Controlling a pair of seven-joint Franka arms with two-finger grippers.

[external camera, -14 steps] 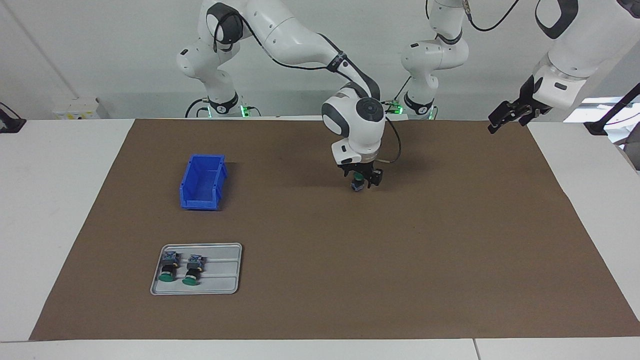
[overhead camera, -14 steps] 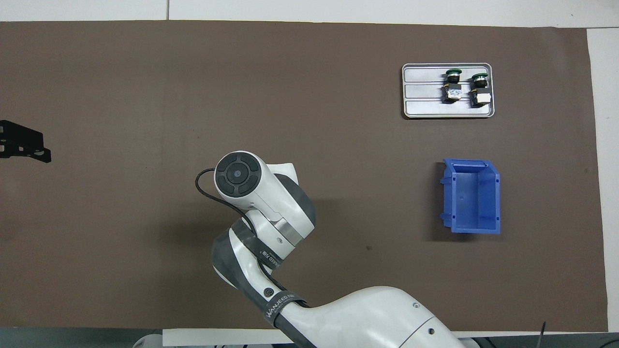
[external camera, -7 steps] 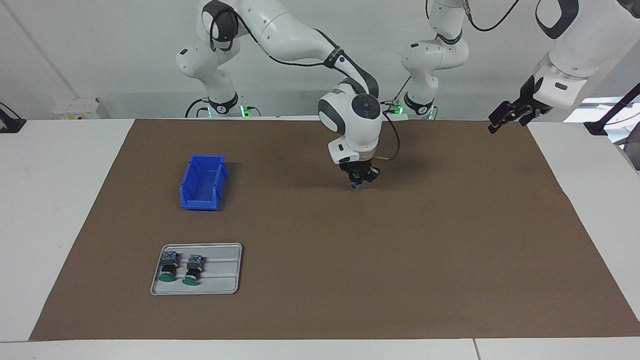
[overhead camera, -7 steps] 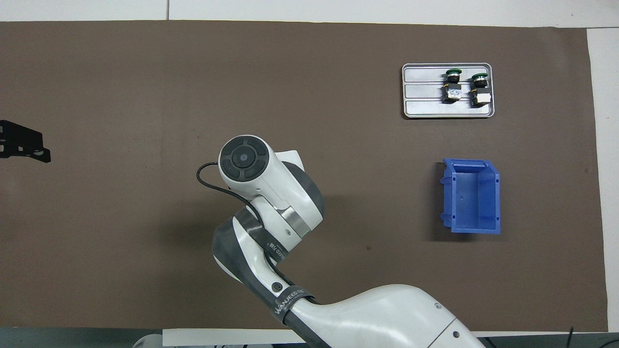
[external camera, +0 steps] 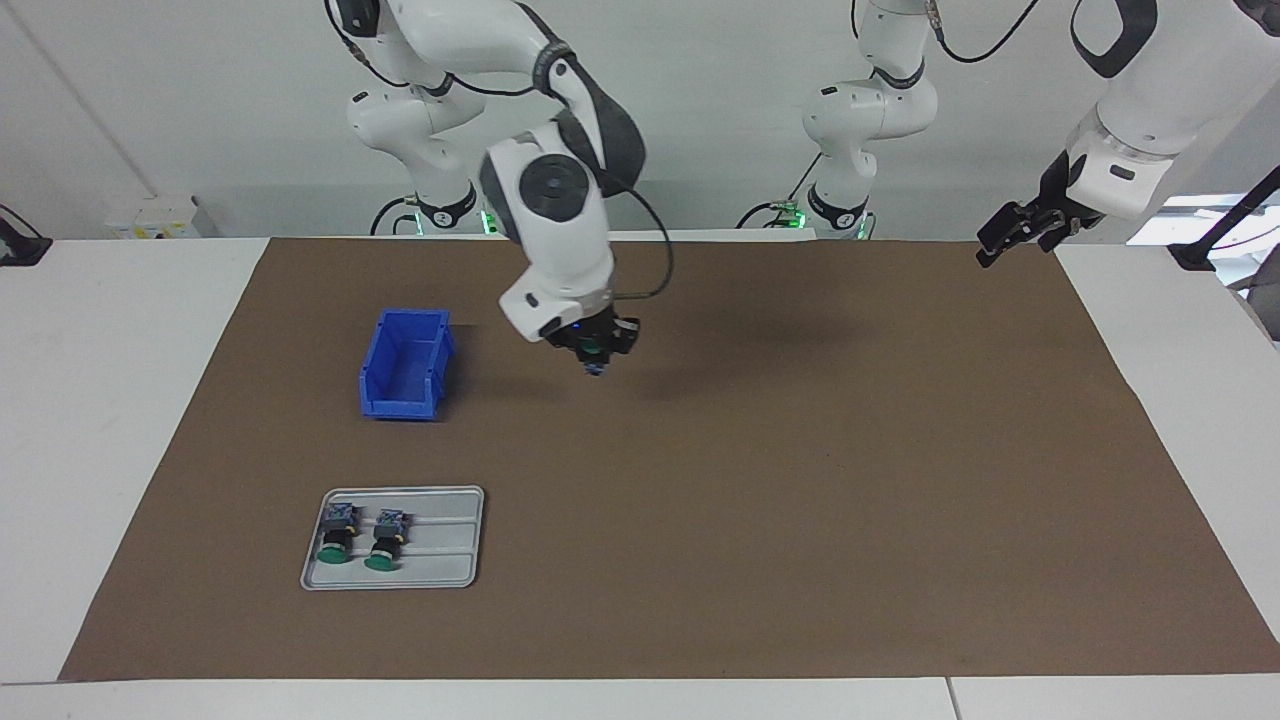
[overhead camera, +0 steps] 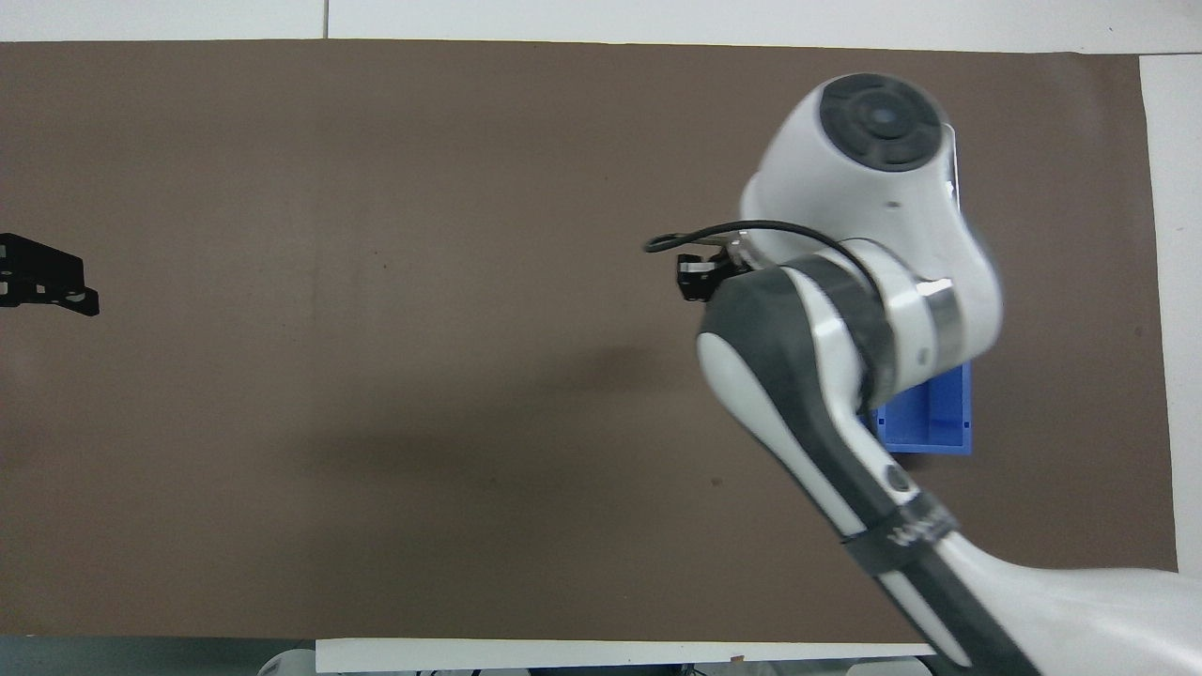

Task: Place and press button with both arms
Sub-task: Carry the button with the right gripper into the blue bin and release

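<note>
My right gripper (external camera: pixel 596 352) hangs above the brown mat (external camera: pixel 800 500), beside the blue bin (external camera: pixel 405 365), and is shut on a button (external camera: pixel 597 367). The button's green cap sits up between the fingers and its grey-blue block points down. In the overhead view only a black part of that gripper (overhead camera: pixel 700 278) shows past the arm's white wrist. Two more buttons (external camera: pixel 337 535) (external camera: pixel 385 540) lie side by side in the grey tray (external camera: pixel 440 575). My left gripper (external camera: pixel 1012 235) (overhead camera: pixel 47 282) waits, open and empty, above the mat at the left arm's end.
The blue bin (overhead camera: pixel 925 422) stands open-topped and empty at the right arm's end of the mat, nearer the robots than the tray. In the overhead view the right arm covers the tray and most of the bin.
The right gripper closed on the button, lifted it and swung it from the mat's middle toward the blue bin. The left arm has not moved.
</note>
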